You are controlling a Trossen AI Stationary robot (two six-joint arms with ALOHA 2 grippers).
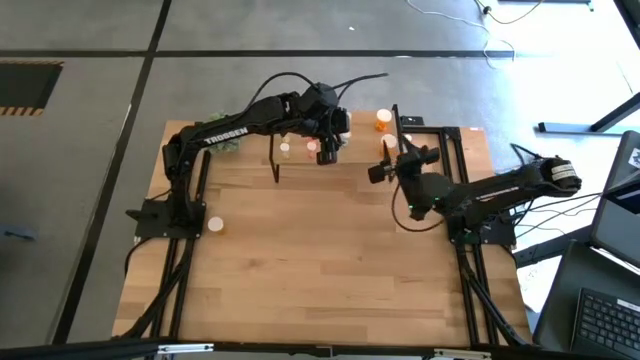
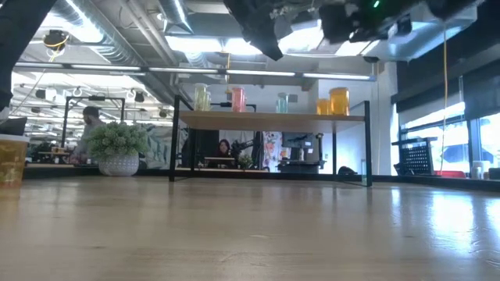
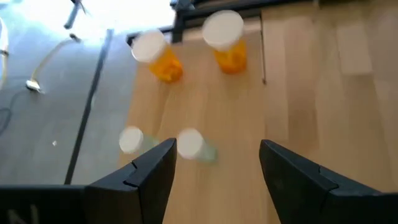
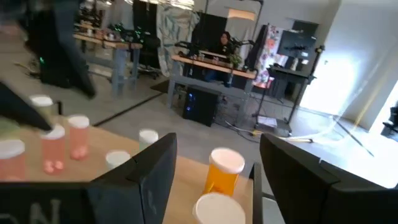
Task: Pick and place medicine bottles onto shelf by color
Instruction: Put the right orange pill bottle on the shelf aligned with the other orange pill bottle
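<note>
The shelf point(image 2: 269, 119), a light-wood board on black legs, stands near the table's far edge. On it stand two yellowish bottles point(image 2: 201, 97), three pink ones point(image 2: 238, 99), two green ones point(image 2: 283, 102) and two orange ones point(image 2: 339, 101). My left gripper point(image 1: 328, 150) hovers open above the shelf. In its wrist view the fingers frame two small green bottles point(image 3: 189, 144), with the orange bottles point(image 3: 227, 43) beyond. My right gripper point(image 1: 380, 170) is open beside the shelf's right part, facing orange bottles point(image 4: 224, 171) and pink bottles point(image 4: 78, 134). One more bottle point(image 1: 215, 225) stands on the table's left side.
A green plant ball in a white pot point(image 2: 119, 148) sits at the table's far left, beside the shelf. A yellowish bottle point(image 2: 11, 160) stands close to the low camera at the left. Bare tabletop point(image 1: 330, 260) spreads across the middle and near side. People sit at desks in the room behind.
</note>
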